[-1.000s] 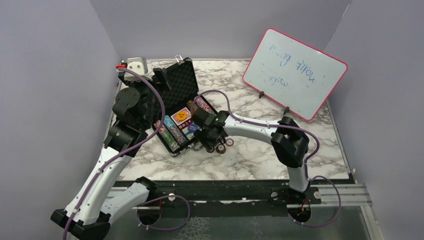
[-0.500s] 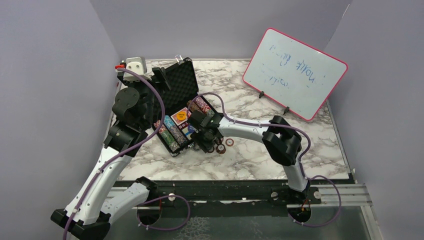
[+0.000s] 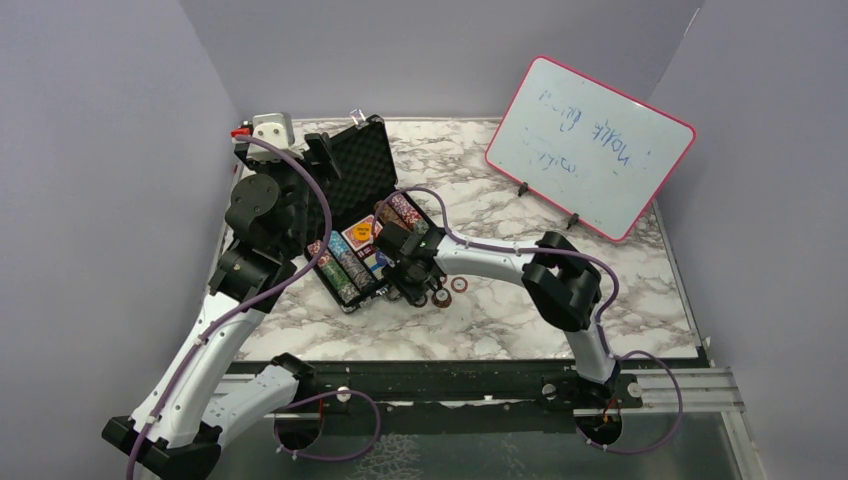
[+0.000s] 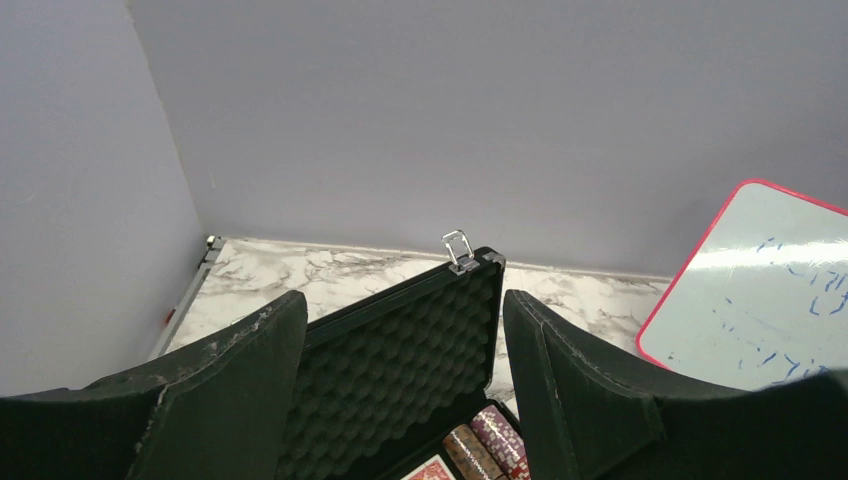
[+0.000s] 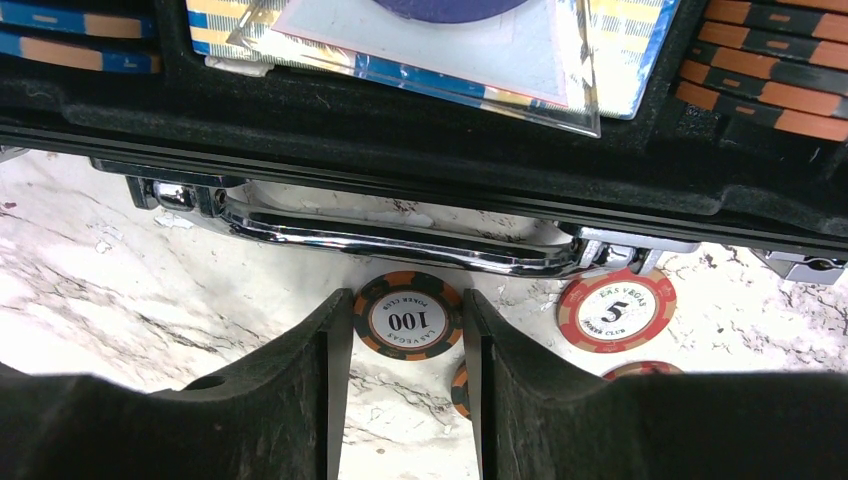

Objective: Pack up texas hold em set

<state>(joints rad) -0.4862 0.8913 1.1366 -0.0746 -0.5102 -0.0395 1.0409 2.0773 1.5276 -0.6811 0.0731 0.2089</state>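
The black foam-lined briefcase [image 3: 362,172] lies open at the left, lid up. It holds rows of striped chips [image 3: 341,272], a red deck [image 3: 352,240] and a blue deck [image 5: 420,45]. My right gripper [image 3: 416,290] is low on the table, just in front of the case's silver handle [image 5: 400,240]. Its fingertips [image 5: 340,320] close against both edges of a black-and-orange 100 chip [image 5: 407,318] lying flat. A red 5 chip [image 5: 616,310] and two more chips lie to the right. My left gripper [image 4: 402,300] is open and empty, raised in front of the lid [image 4: 400,370], at its left.
The pink-framed whiteboard [image 3: 590,145] stands at the back right, also in the left wrist view [image 4: 760,290]. Loose chips [image 3: 459,285] lie on the marble table [image 3: 520,320] beside the right gripper. Grey walls enclose the sides and back.
My right gripper has moved a little left along the front of the case, over the loose chips. The left arm and the case have not moved.
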